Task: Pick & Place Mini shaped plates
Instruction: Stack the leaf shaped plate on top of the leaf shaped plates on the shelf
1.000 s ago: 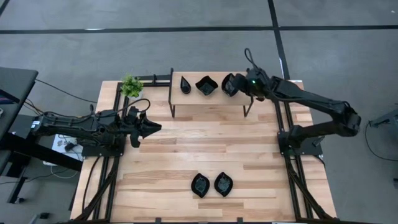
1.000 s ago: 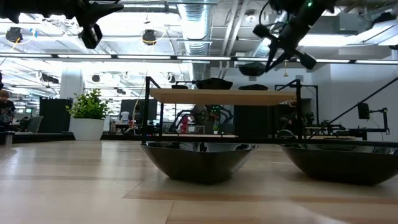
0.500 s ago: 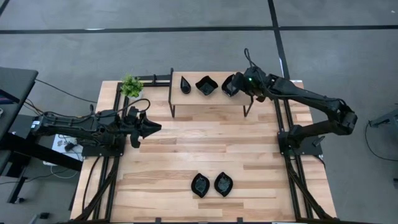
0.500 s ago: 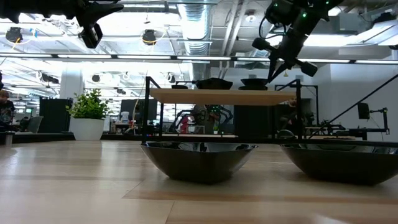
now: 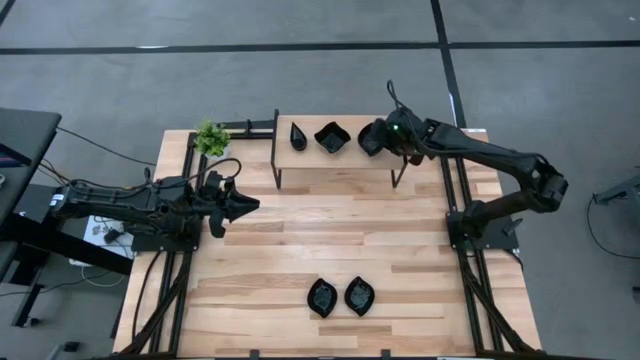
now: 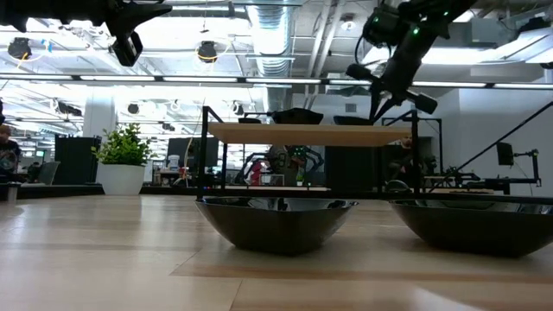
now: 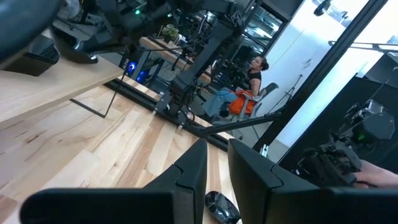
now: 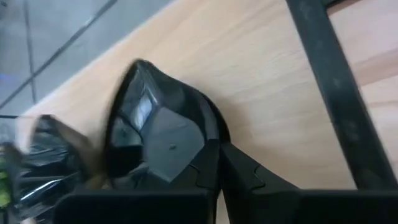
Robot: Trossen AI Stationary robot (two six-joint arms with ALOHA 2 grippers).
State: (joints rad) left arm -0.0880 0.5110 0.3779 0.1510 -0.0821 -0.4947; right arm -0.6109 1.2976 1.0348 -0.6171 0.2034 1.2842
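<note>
A raised wooden shelf (image 5: 340, 160) stands at the table's far edge. On it sit a black teardrop plate (image 5: 298, 134), a wavy-edged square plate (image 5: 332, 137) and a leaf-like oval plate (image 5: 371, 137) at the right end. My right gripper (image 5: 386, 137) (image 8: 219, 171) is shut on that oval plate (image 8: 155, 124), whose base rests on the shelf top (image 6: 350, 121). Two more black plates (image 5: 323, 297) (image 5: 360, 296) lie near the table's near edge. My left gripper (image 5: 247, 205) (image 7: 216, 171) waits over the table's left side, fingers slightly apart, touching nothing. My right gripper pinches the oval plate's rim (image 8: 210, 138) between its two fingers (image 8: 202, 171), on the plate's right side. The fingers come slanting down from the table's right. The plate sits upright with its underside on the shelf's right end.
A small green plant (image 5: 211, 137) stands at the table's far left corner, beside the shelf. The shelf's black frame post (image 8: 339, 93) runs close by the right gripper. Bare wood lies between the shelf and the two near plates. A person sits in the room beyond (image 7: 252, 74).
My right gripper has come down and a little toward the table's left, still shut on the oval plate. The plate, lifted clear above the shelf a second ago, now sits on the shelf's right end.
</note>
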